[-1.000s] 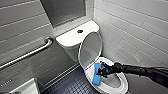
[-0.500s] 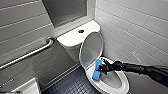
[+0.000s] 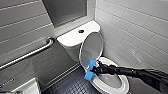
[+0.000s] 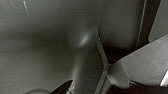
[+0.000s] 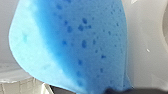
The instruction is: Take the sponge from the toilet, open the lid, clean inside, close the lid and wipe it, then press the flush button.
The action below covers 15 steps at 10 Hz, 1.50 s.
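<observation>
Sponge (image 3: pixel 89 71), long axis near-upright, top toward toilet lid (image 3: pixel 92 47), in pinch of right pincer (image 3: pixel 96 70)

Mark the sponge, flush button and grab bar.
sponge (image 3: pixel 88 74): head view, lower half of the blue block.
flush button (image 3: pixel 81 31): head view, its dark centre.
grab bar (image 3: pixel 30 55): head view, middle of the rail.

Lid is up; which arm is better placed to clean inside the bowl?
Right. The right gripper holds the sponge at the rim of the bowl, just below the raised lid, so it likely needs little travel to wipe inside.
</observation>
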Tool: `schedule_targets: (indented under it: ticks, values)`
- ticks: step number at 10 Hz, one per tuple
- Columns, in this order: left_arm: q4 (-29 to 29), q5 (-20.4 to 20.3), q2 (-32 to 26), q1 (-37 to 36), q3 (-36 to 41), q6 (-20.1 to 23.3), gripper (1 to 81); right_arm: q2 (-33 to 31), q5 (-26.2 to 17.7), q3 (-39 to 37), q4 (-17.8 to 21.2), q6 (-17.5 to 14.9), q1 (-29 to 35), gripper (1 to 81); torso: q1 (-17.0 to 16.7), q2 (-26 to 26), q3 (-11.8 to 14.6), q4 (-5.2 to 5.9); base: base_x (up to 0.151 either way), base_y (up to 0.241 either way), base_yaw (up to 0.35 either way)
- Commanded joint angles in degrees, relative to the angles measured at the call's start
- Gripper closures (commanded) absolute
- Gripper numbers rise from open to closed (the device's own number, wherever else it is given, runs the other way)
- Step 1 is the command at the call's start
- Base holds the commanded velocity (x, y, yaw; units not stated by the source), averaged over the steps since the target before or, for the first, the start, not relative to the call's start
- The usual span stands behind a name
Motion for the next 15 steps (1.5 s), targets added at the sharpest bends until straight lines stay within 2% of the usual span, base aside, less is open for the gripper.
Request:
schedule_targets:
  ticks: [1, 4, 8, 15]
  values:
    - [-0.1, 5.6, 0.1, 1.0, 1.5, 0.4, 1.0, 1.2, 5.0, 0.1, 1.9, 0.3, 0.5, 81.1, 0.0, 0.0, 0.0, 0.0, 0.0, 0.0, 0.0]
    - [-0.2, 5.6, 0.1, 0.9, 1.5, 0.4, 1.0, -0.4, 8.9, -1.5, 2.0, 0.3, -4.9, 81.1, 0.0, 0.0, 0.0, 0.0, 0.0, 0.0, 0.0]
    - [0.0, 5.6, 0.1, 0.9, 1.5, 0.4, 1.0, -9.7, 8.7, 9.0, 1.5, 0.5, -6.3, 81.1, 0.0, 0.0, 0.0, 0.0, 0.0, 0.0, 0.0]
    - [0.0, 5.6, 0.0, 1.0, 1.6, 0.5, 1.0, -24.1, 11.5, 18.9, 1.5, 0.5, -12.7, 81.1, 0.0, 0.0, 0.0, 0.0, 0.0, 0.0, 0.0]
